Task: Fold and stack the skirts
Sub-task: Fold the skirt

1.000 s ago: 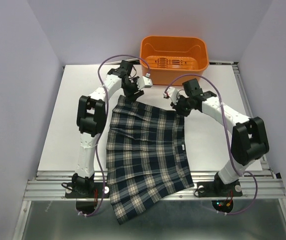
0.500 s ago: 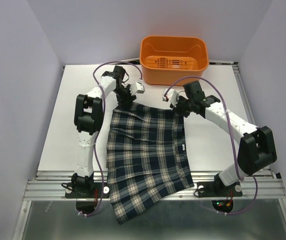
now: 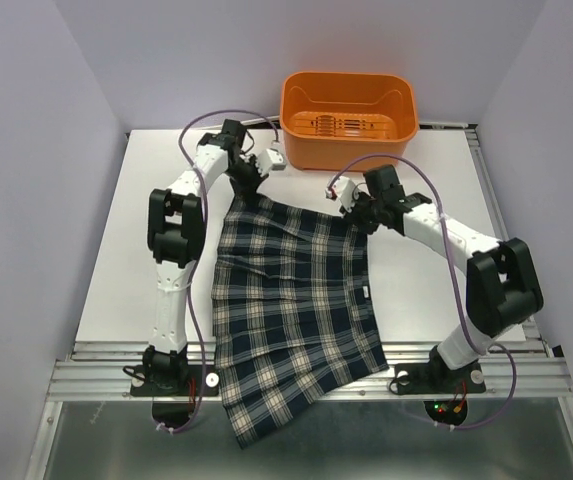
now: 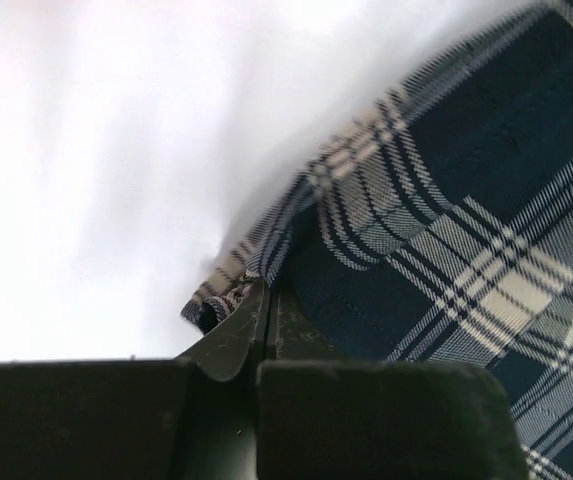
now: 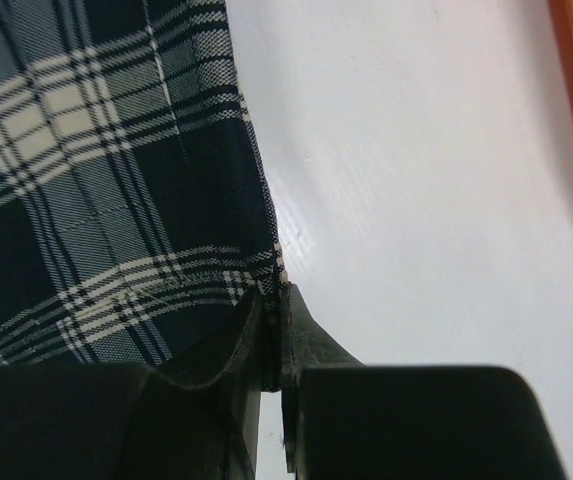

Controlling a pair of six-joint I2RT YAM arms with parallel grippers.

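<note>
Since 1 s ago, left gripper (image 3: 247, 186) is closed onto skirt (image 3: 296, 300) at far-left cnr; right gripper (image 3: 356, 214) is kept clamped on far-right cnr. Skirt is spread on table (image 3: 116, 260), hem over near edge.

Woven cloth skirt (image 3: 296, 300), glossy plastic basket (image 3: 351, 138)

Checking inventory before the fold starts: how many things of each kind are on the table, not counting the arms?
Plaid skirt: 1
Orange basket: 1
Total: 2
</note>
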